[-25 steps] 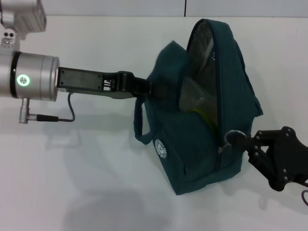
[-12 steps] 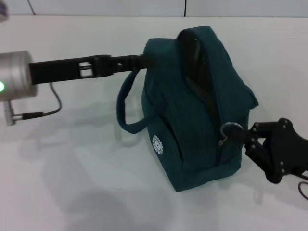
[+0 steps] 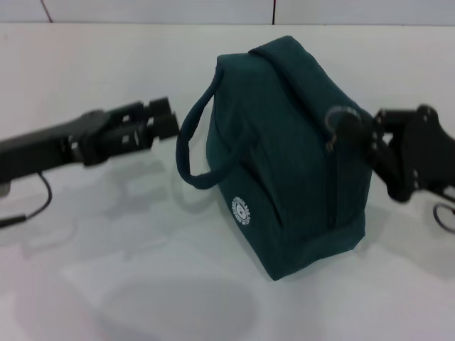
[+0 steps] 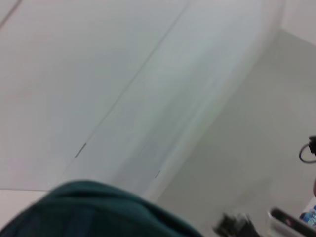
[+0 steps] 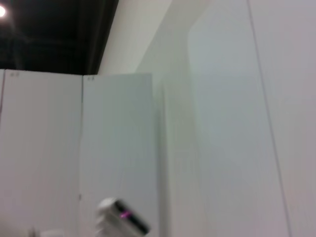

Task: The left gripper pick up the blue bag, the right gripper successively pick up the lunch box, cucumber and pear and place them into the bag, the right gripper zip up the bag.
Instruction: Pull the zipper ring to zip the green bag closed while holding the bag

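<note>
Blue bag (image 3: pixel 291 149) upright on white desk (image 3: pixel 106 284), partly zipped. Right gripper (image 3: pixel 357 128) jaws clenched on ring pull (image 3: pixel 340 119) near top. Left gripper (image 3: pixel 165 121) beside loop handle (image 3: pixel 190 153), apart; jaws open.

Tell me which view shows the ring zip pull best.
Head view: the ring zip pull sits high on the blue bag, at the right tool. Left wrist view shows only a bag edge; right wrist view shows no bag.

blue bag (image 3: pixel 298 142) contents hidden, right gripper (image 3: pixel 355 128) motion-blurred at ring pull, arm cut off
</note>
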Robot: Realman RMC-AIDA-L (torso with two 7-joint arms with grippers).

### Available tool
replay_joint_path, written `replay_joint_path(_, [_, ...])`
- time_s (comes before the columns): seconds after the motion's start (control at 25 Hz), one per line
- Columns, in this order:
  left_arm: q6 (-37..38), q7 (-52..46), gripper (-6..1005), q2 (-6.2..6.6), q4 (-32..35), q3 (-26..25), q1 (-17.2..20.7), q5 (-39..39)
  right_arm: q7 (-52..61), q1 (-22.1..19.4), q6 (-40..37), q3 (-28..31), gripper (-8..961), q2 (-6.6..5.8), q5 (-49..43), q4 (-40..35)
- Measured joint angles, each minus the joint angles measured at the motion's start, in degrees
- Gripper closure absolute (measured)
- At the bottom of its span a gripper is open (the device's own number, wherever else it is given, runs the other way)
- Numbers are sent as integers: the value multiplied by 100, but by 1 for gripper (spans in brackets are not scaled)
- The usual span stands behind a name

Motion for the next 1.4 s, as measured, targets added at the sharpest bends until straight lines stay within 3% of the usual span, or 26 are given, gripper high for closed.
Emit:
replay_joint_path(0.32, [120, 1424, 109, -103, -635, -17, 498, -34, 46, 755, 425, -68, 944, 31, 48, 17])
replay_joint_path(0.68, [-440, 2650, 120, -194, -1259, -19, 562, -89, 20, 1406, 1012, -131, 940, 46, 42, -36])
replay_joint_path(0.96, [-997, 3527, 135, -215, -1934, -39, 248, -152, -99, 1620, 1306, -99, 937, 52, 60, -50])
replay_joint_path(1.4, [-1293, 3685, 160, -217, -2387, -32, -473, -170, -200, 1663, 1477, -117, 933, 62, 78, -38])
